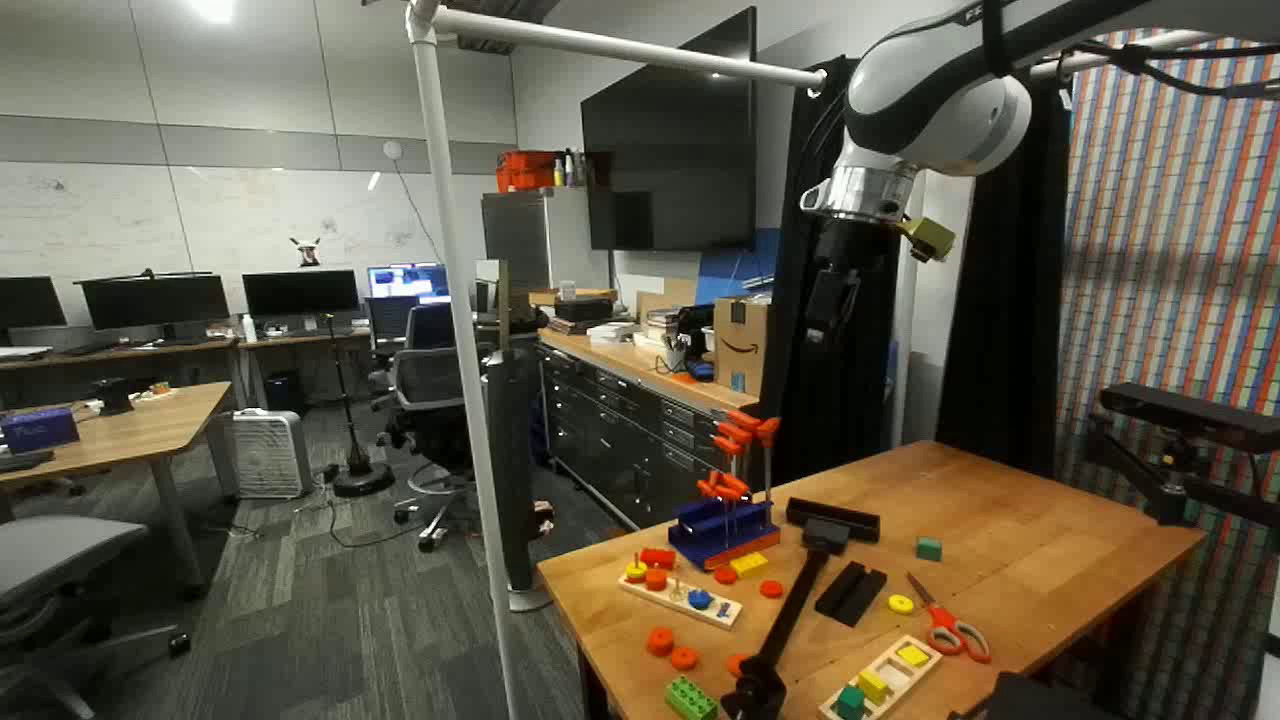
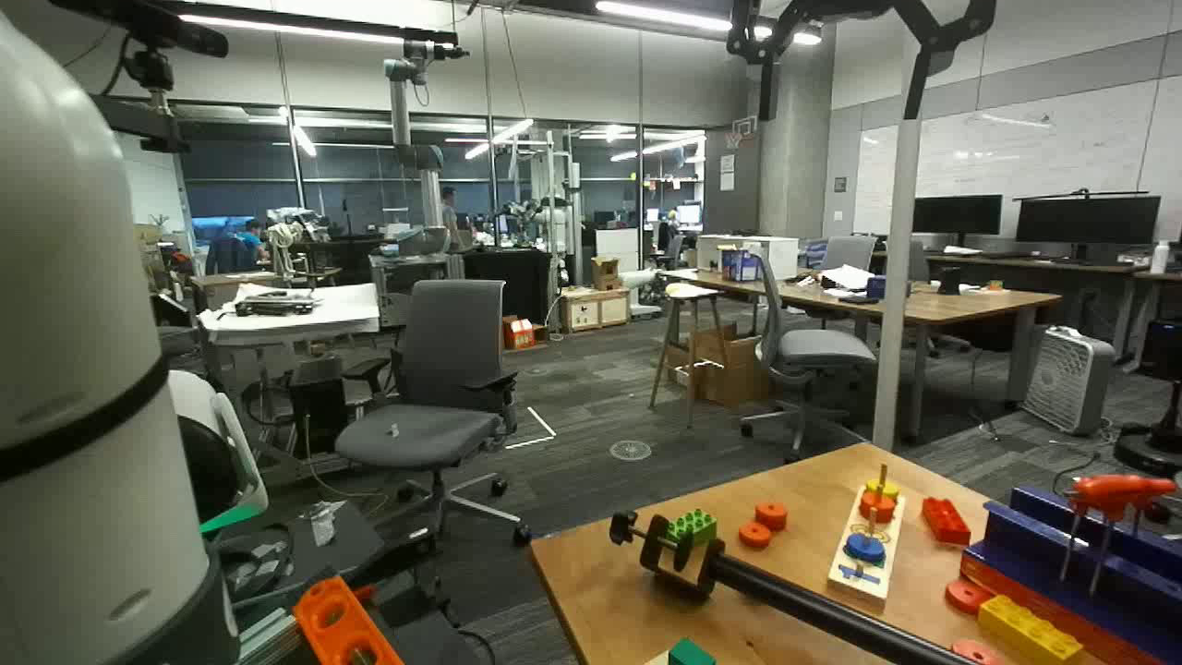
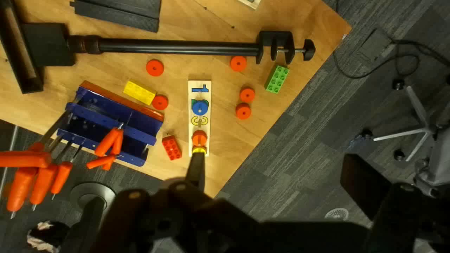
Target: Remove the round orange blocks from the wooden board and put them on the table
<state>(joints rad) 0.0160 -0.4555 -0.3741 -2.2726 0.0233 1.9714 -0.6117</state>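
The pale wooden board [image 3: 192, 129] with pegs and painted numbers lies on the table [image 3: 221, 140]. It shows in both exterior views [image 1: 668, 599] [image 2: 873, 591]. A round orange block [image 3: 199, 137] sits on its peg between a yellow disc and the bare 3 peg; I cannot tell if it is a stack. It shows in both exterior views [image 1: 655, 579] [image 2: 877, 505]. Several round orange blocks lie loose on the table, such as one beside the clamp pole [image 3: 238, 63] and one nearer the board [image 3: 243, 111]. My gripper [image 3: 276, 160] is open, empty and high above the table; one finger overlaps the board's yellow end.
A blue tool rack [image 3: 112, 126] with orange-handled tools stands upright near the board. A black clamp pole [image 3: 175, 45] lies across the table. Red [image 3: 172, 147], yellow [image 3: 139, 92] and green [image 3: 277, 79] bricks lie around. Scissors [image 1: 950, 625] and another shape board [image 1: 890, 665] lie farther off.
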